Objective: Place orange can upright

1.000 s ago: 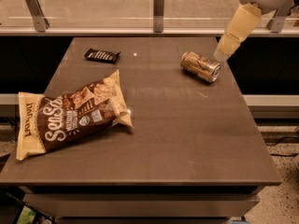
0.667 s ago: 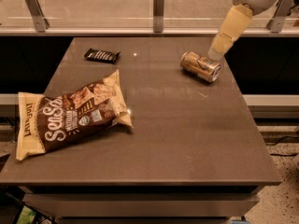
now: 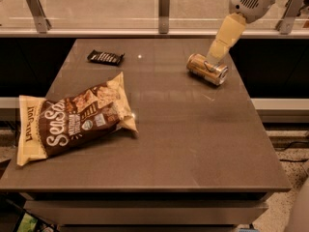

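In the 1 camera view we see the orange can (image 3: 207, 69) lying on its side near the far right of the worktop (image 3: 193, 144), the gripper (image 3: 214, 58) poised at its upper flank, jaws open or clenched we cannot tell, so we judge the uprighting not yet done.

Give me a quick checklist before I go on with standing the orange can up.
1. Orange can upright: not ok, it lies on its side.
2. Gripper at the can: ok, its tip is right over the can, at the table's far right.
3. Firm hold on the can: cannot tell.
4. Room on the table near the can to stand it: ok.
5. Chip bag and dark wrapper away from the can: ok.
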You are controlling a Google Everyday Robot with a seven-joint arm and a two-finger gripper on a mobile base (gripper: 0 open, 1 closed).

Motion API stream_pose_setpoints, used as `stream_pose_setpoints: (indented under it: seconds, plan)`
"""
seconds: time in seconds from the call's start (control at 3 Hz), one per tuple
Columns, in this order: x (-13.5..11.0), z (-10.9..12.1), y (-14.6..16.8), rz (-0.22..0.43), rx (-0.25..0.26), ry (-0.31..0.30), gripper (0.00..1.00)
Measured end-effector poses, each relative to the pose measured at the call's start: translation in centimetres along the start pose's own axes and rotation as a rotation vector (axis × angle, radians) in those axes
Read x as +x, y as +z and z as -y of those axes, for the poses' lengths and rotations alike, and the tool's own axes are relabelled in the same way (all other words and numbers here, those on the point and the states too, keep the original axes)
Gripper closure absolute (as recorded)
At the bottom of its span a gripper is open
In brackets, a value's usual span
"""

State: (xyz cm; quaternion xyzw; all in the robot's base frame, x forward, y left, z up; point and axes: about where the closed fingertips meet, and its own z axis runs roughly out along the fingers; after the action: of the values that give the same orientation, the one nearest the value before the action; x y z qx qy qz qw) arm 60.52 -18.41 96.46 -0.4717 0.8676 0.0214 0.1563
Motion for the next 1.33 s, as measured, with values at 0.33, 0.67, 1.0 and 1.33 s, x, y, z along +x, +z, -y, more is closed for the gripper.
stream_pose_setpoints:
  seconds: [0.33, 0.67, 1.0, 1.33]
  plan:
    - [-0.2, 0.4, 1.3, -0.035, 0.007, 0.039, 0.00]
    - [-0.6, 0.3, 2.1, -0.095, 0.040, 0.082, 0.00]
    - [-1.1, 0.4, 2.7, -0.133, 0.063, 0.107, 0.00]
    - [-1.6, 0.5, 3.2, -0.154, 0.073, 0.123, 0.00]
